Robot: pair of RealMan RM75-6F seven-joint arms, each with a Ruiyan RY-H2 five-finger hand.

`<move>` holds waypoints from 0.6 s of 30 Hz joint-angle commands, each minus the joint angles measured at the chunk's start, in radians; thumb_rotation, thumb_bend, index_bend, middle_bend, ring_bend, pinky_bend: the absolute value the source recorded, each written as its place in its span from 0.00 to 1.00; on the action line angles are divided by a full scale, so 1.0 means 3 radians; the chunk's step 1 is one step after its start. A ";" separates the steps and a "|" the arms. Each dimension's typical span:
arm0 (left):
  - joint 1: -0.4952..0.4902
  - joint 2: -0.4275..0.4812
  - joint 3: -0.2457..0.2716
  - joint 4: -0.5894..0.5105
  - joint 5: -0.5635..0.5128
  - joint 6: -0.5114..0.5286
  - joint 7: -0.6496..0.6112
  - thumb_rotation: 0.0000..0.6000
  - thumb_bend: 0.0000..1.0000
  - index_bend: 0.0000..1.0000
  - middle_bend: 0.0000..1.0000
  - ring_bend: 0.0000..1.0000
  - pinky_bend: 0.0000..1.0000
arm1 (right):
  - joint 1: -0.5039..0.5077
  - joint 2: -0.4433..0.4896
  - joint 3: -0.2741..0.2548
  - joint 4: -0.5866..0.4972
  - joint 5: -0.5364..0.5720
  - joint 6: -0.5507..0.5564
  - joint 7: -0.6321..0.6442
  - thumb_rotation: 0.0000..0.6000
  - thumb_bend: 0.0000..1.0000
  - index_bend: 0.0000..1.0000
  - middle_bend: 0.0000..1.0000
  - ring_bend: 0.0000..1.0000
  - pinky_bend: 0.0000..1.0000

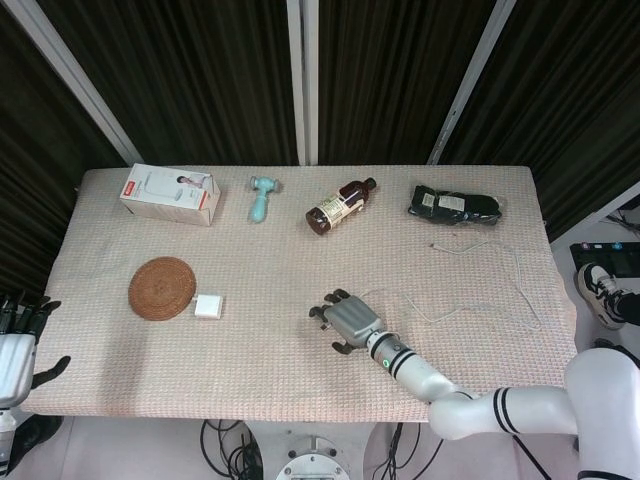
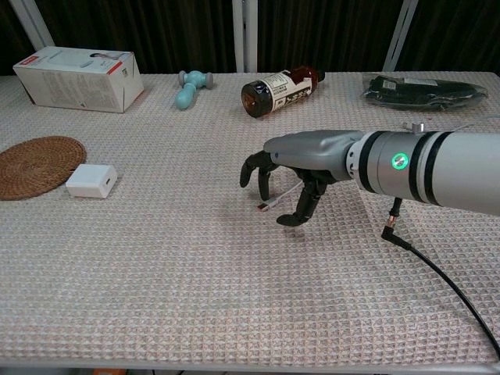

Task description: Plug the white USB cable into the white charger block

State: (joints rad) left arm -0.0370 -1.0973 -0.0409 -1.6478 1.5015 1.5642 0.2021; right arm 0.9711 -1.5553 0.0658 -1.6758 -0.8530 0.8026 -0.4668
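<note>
The white charger block (image 1: 208, 306) (image 2: 91, 180) lies flat on the cloth by a round woven coaster, far to the left of my right hand. My right hand (image 1: 347, 320) (image 2: 301, 168) hovers low over mid-table, fingers curled down. It is open around the white USB cable (image 1: 470, 307) near its plug (image 2: 266, 205), which sticks out toward the charger, tilted just above the cloth. The rest of the cable trails off to the right across the table. My left hand (image 1: 15, 345) hangs off the table's left edge, fingers apart, holding nothing.
A woven coaster (image 1: 162, 288) (image 2: 35, 164) touches the charger's left side. Along the back stand a white box (image 1: 170, 193), a teal tool (image 1: 262, 195), a brown bottle (image 1: 340, 205) on its side and a black pouch (image 1: 455, 205). A black wire (image 2: 437, 273) hangs from my right forearm.
</note>
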 commanded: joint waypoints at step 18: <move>0.0015 0.0023 0.0005 -0.0049 0.0013 0.0009 0.0023 1.00 0.12 0.21 0.16 0.00 0.00 | -0.0002 0.0054 -0.0148 0.0294 -0.0790 0.0127 -0.0354 1.00 0.31 0.41 0.36 0.12 0.10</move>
State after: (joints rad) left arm -0.0330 -1.0903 -0.0397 -1.6623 1.5057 1.5670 0.2089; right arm 0.9628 -1.5292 0.0261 -1.6015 -1.0767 0.8538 -0.5686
